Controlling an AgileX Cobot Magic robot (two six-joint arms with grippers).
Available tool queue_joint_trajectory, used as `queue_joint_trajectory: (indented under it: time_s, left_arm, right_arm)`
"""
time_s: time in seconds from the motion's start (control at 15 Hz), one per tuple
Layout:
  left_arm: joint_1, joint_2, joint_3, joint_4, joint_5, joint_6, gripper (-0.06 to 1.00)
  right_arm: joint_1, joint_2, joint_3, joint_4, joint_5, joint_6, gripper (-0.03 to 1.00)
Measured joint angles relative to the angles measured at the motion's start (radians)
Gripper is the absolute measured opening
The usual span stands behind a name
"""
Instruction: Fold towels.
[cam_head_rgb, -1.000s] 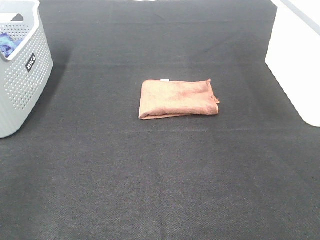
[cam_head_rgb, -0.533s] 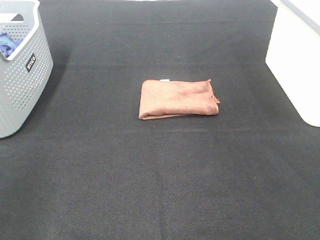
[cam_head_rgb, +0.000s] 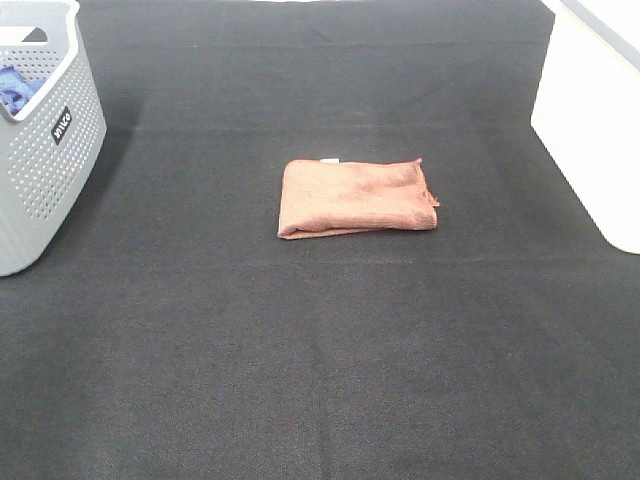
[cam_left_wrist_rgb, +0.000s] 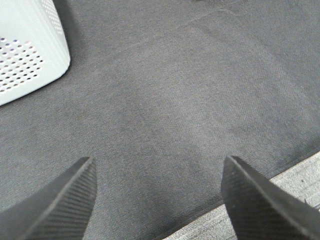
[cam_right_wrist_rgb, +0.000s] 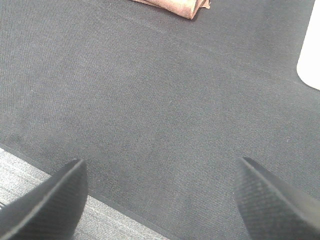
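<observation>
A folded orange-brown towel (cam_head_rgb: 356, 196) lies flat on the black mat (cam_head_rgb: 300, 340), a little behind its middle. A corner of the towel also shows in the right wrist view (cam_right_wrist_rgb: 175, 7). Neither arm shows in the exterior high view. My left gripper (cam_left_wrist_rgb: 157, 197) is open and empty above bare mat near the mat's front edge. My right gripper (cam_right_wrist_rgb: 160, 200) is open and empty above bare mat, well short of the towel.
A grey perforated laundry basket (cam_head_rgb: 45, 130) with blue cloth (cam_head_rgb: 14, 88) inside stands at the far left; its wall shows in the left wrist view (cam_left_wrist_rgb: 27, 55). A white bin (cam_head_rgb: 590, 120) stands at the far right, also in the right wrist view (cam_right_wrist_rgb: 310, 55).
</observation>
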Motion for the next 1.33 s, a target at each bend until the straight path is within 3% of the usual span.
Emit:
queue_joint_trajectory:
  time_s: [0.13, 0.27, 0.47, 0.67, 1.33]
  left_arm:
    - [0.108, 0.000, 0.000, 0.000, 0.000, 0.000, 0.68]
    - [0.220, -0.002, 0.000, 0.001, 0.000, 0.000, 0.68]
    - [0.223, -0.089, 0.001, 0.001, -0.001, 0.000, 0.68]
    - [0.223, -0.220, 0.002, 0.001, -0.002, 0.000, 0.68]
    - [0.223, -0.225, 0.002, 0.001, -0.003, 0.000, 0.68]
  right_arm:
    - [-0.055, 0.000, 0.000, 0.001, 0.000, 0.000, 0.77]
    - [-0.226, -0.010, 0.000, 0.004, -0.001, 0.000, 0.77]
    - [-0.320, -0.093, 0.000, 0.004, -0.002, 0.000, 0.77]
    - [-0.324, -0.189, 0.000, 0.008, -0.002, 0.000, 0.77]
    - [-0.324, -0.211, 0.000, 0.009, -0.002, 0.000, 0.77]
